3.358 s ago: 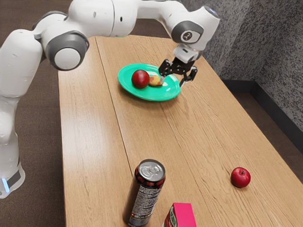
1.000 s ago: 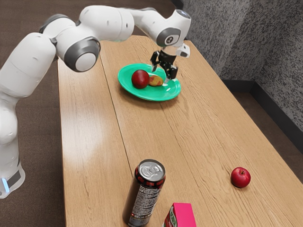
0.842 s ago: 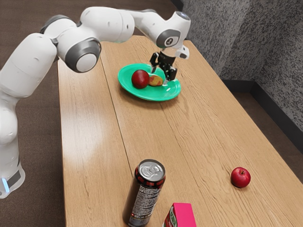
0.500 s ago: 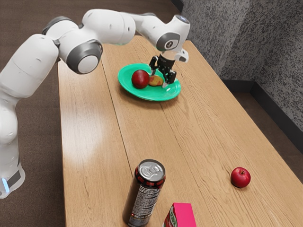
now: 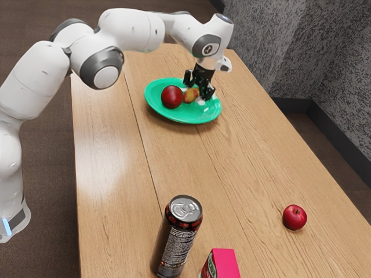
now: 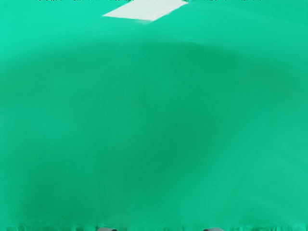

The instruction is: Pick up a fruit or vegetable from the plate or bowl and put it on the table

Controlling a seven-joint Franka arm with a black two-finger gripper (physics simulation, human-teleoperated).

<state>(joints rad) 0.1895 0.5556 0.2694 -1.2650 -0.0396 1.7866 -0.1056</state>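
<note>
Two fruits share the green plate (image 5: 182, 116): a big dark red one (image 5: 172, 97), and a smaller yellow-and-red one (image 5: 190, 96) that the black tool (image 5: 195, 94) has between its fingers. The tool stands partly closed, fingers kept apart by the small fruit, and I judge that it has hold of it. The fruit looks slightly tilted, low over the plate (whether it quite clears the plate I cannot tell).

What matters now is which way the rim lies. The red fruit sits just beside the held one, toward the exterior view's left, so a sideways carry that way risks a knock. Better to rise straight up first, above the rim, then go toward the exterior view's right or its lower edge, where the wooden table (image 5: 174, 156) runs on between the plate and the tall can (image 5: 177, 237). The small apple (image 5: 294, 217) lies well apart, farther along. A low carry could drag the plate or roll the fruit loose.
</note>
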